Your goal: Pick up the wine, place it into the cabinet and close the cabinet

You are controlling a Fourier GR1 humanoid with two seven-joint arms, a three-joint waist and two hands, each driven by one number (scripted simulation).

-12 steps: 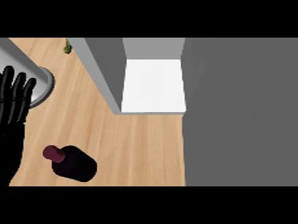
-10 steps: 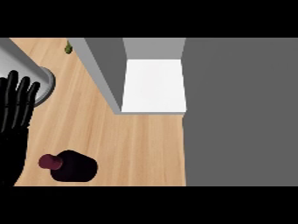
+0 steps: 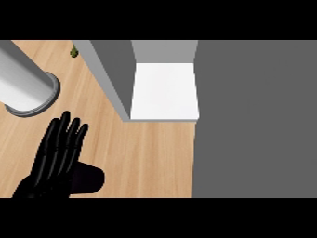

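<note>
The wine bottle (image 3: 87, 179) is a dark shape on the wooden counter at the lower left, mostly hidden under my left hand (image 3: 59, 149). That hand lies over it with fingers straight and pointing away from me, open. The cabinet (image 3: 113, 74) stands ahead to the right of the hand, its white shelf (image 3: 165, 90) bare and exposed. The bottle's red cap does not show. My right hand is out of view.
A large grey cylinder (image 3: 15, 79) stands on the counter at the upper left, just beyond my fingertips. A wide grey panel (image 3: 264, 118) fills the right side of the view. A small green object (image 3: 74, 51) sits at the far edge beside the cabinet wall.
My left hand has moved right, away from the left edge, and now covers the bottle, hiding its red cap. The cylinder shows more fully at the upper left.
</note>
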